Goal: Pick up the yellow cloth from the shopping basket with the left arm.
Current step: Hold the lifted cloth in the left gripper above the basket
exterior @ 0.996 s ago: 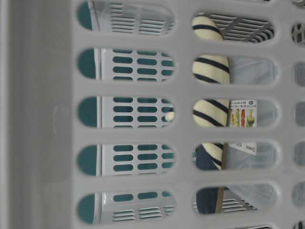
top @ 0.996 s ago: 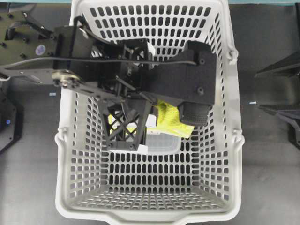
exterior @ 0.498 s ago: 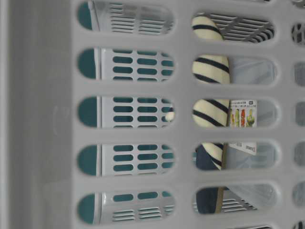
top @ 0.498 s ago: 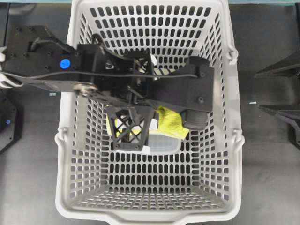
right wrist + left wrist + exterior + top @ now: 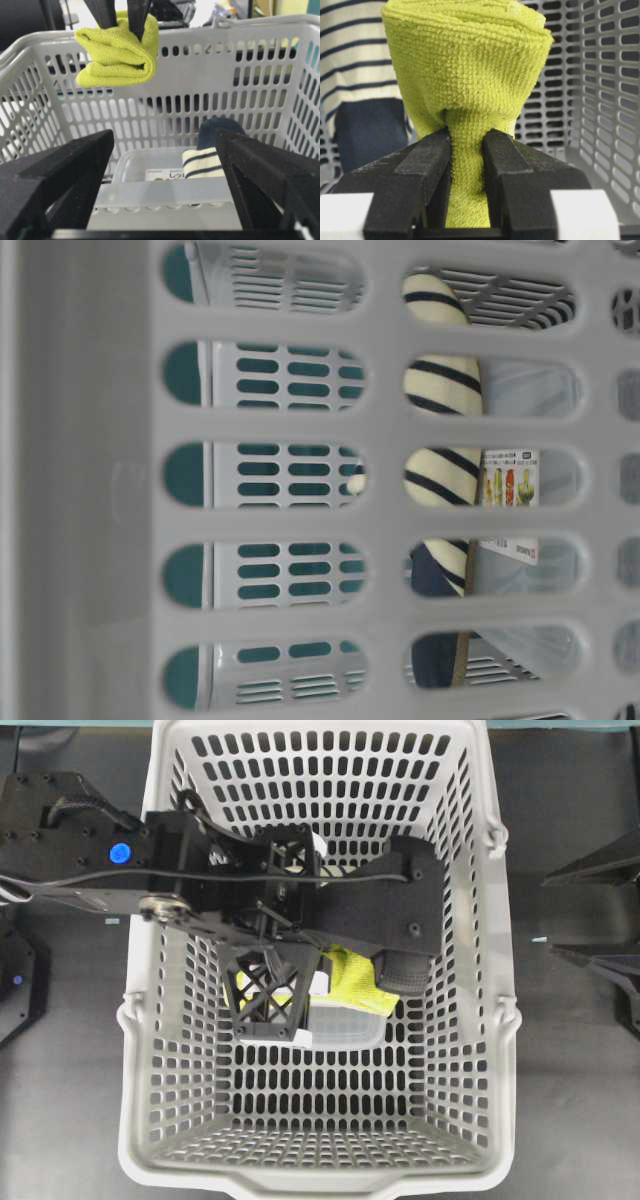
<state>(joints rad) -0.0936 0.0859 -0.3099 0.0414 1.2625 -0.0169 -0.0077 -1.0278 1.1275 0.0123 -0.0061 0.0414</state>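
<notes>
Left gripper (image 5: pixel 466 150) pinched on a fold of the yellow cloth (image 5: pixel 465 65); cloth hangs clear of the basket (image 5: pixel 45 115) floor, up near rim level, bulk just beyond the fingertips; striped fabric (image 5: pixel 202 162) lies below on a clear box (image 5: pixel 150 175); right gripper (image 5: pixel 165 165) spread wide, empty, farther off; lift looks nearly complete.

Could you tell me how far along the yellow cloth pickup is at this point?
The grasp is done: the left gripper is shut on the yellow cloth, pinching a fold between its fingers. The lift is in hand: the right wrist view shows the cloth hanging near the rim of the shopping basket, well above the striped fabric on the floor. Left: carrying it clear of the basket.
</notes>
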